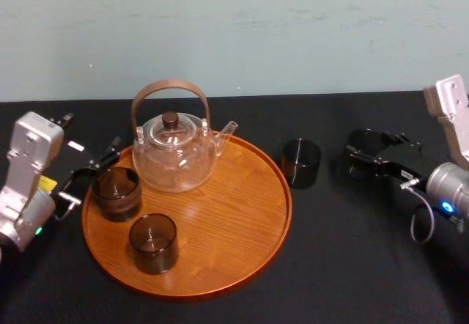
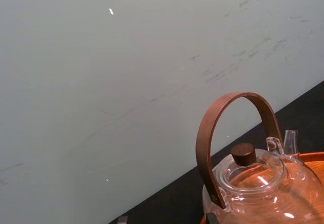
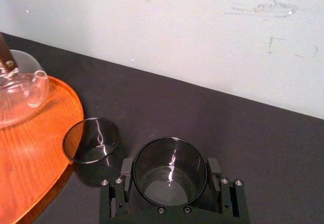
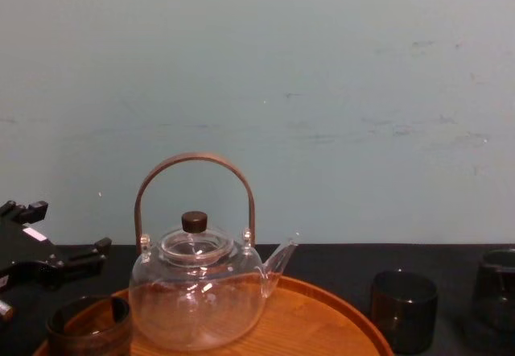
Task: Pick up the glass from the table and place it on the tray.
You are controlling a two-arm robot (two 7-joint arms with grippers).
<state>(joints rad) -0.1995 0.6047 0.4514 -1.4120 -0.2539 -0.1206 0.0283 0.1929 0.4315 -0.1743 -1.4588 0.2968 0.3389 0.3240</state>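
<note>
the smoky glass (image 3: 169,186) held between the right pincer's (image 3: 169,166) matt black fingers (image 3: 126,169) is glossy and see-through, as is the second glass (image 3: 92,144) just beside it on the matt black cloth (image 3: 233,127), near the glossy, grained wooden tray (image 3: 30,153) bearing a shiny clear glass teapot (image 3: 28,92).

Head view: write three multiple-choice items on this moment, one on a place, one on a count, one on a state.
1. Where does the teapot stand? A on the tray; B on the black cloth; C in a gripper.
2. How many dark glasses stand on the tray? A one; B two; C four.
3. The right gripper is: A open, empty; B shut on a glass; C shut on the teapot's handle.
1A: it sits at the tray's back. 2B: the left glass by the left gripper, the front glass near the rim. 3B: its fingers clasp the glass's sides.
</note>
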